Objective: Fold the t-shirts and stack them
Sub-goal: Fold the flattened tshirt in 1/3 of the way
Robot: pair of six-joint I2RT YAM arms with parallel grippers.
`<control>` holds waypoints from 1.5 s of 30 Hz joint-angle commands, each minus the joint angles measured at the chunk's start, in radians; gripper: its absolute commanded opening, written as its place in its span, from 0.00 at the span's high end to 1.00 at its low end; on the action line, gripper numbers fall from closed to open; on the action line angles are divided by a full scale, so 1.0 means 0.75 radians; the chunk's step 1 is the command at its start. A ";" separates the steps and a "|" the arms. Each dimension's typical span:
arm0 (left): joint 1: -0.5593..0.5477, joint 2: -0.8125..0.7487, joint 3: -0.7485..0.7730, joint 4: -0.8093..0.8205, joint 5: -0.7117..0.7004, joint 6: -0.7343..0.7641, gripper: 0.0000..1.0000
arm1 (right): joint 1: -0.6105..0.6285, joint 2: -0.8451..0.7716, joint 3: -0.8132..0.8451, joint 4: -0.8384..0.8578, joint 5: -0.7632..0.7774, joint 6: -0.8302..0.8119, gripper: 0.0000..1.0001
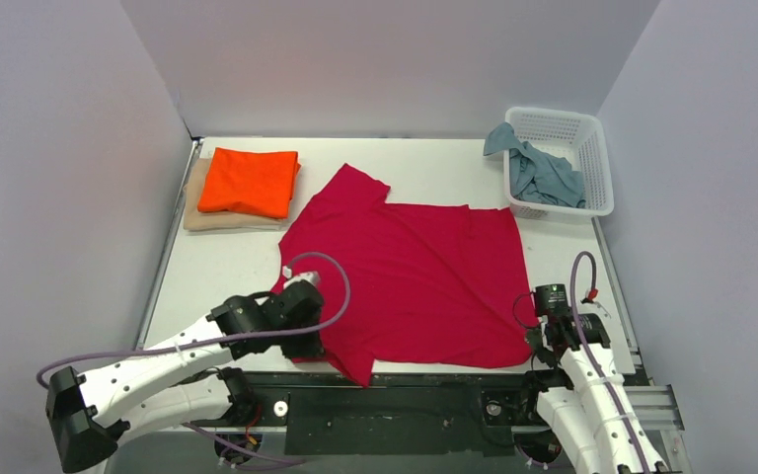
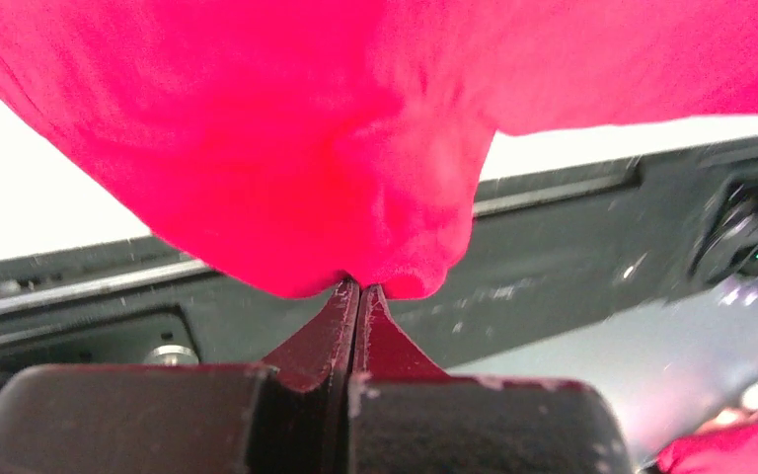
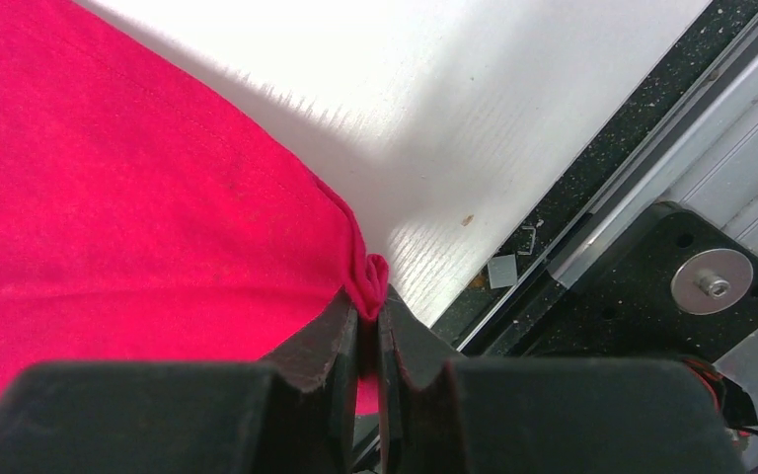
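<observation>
The crimson red t-shirt point(image 1: 410, 281) lies spread over the middle of the table, its near edge at the front. My left gripper point(image 1: 308, 348) is shut on the shirt's near left part; in the left wrist view the red cloth point(image 2: 336, 148) bunches above the closed gripper point(image 2: 358, 288). My right gripper point(image 1: 538, 341) is shut on the shirt's near right corner, which shows pinched in the right wrist view point(image 3: 370, 286). The orange t-shirt point(image 1: 250, 181) lies folded on the folded beige t-shirt point(image 1: 207, 219) at the back left. The grey-blue t-shirt point(image 1: 538, 170) hangs crumpled in the basket.
The white lattice basket point(image 1: 592, 148) stands at the back right. The table's front edge with a black rail point(image 1: 405, 380) runs just under both grippers. Grey walls close in the table on three sides.
</observation>
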 commanded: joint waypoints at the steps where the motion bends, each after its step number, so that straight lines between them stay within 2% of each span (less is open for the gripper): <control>1: 0.253 0.011 0.125 0.173 0.056 0.252 1.00 | -0.009 0.099 0.048 -0.012 0.037 -0.048 0.94; 4: 0.344 0.066 0.172 0.277 0.087 0.350 1.00 | -0.008 0.163 0.108 0.013 0.059 -0.060 0.94; 10: 0.468 0.214 0.285 0.346 0.102 0.498 1.00 | -0.011 0.300 0.256 0.051 0.089 -0.102 0.94; 22: 0.728 0.323 0.402 0.493 0.134 0.630 1.00 | -0.012 0.639 0.505 0.127 0.047 -0.169 0.93; 28: 0.803 0.419 0.431 0.580 0.169 0.670 1.00 | -0.018 0.790 0.609 0.183 0.024 -0.180 0.93; 34: 0.829 0.501 0.425 0.754 0.119 0.698 1.00 | -0.032 0.947 0.698 0.222 0.019 -0.205 0.93; 40: 0.841 0.640 0.498 0.764 0.076 0.774 1.00 | -0.041 1.041 0.739 0.238 0.012 -0.213 0.93; 42: 0.848 0.695 0.532 0.754 0.061 0.785 1.00 | -0.052 1.046 0.732 0.244 0.027 -0.202 0.89; 44: 0.855 0.759 0.572 0.734 0.039 0.787 0.90 | -0.068 1.051 0.729 0.260 0.036 -0.193 0.82; 45: 0.857 0.805 0.605 0.727 0.006 0.783 0.73 | -0.073 1.054 0.733 0.273 0.037 -0.191 0.77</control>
